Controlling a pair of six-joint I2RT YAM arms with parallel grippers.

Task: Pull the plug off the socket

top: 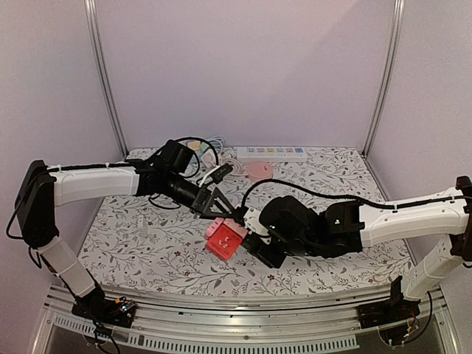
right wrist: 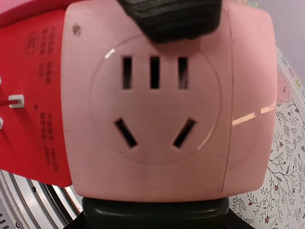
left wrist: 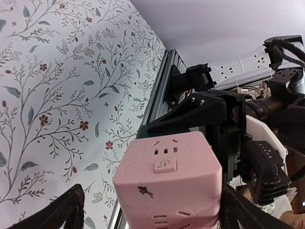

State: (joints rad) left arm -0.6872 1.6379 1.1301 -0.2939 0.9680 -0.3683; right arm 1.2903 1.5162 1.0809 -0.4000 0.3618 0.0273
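Note:
The socket is a pink cube (right wrist: 157, 109) with a red plug (right wrist: 33, 95) joined to its left side; a white pin shows on the red part. From above, the red plug (top: 225, 243) lies mid-table between both arms. My right gripper (right wrist: 162, 114) is shut on the dark green part below the pink cube, and the black pad on top is my left gripper's finger; from above the right gripper (top: 254, 240) meets the block from the right. My left gripper (top: 227, 214) reaches in from the upper left. It is open, and its fingers (left wrist: 57, 212) straddle the pink cube (left wrist: 167, 186) in the left wrist view.
A white power strip (top: 271, 153) lies along the back wall, with a round pink object (top: 259, 171) in front of it. Coiled cables (top: 199, 151) sit at the back left. The metal front rail (top: 221, 299) borders the floral tabletop (top: 147, 251).

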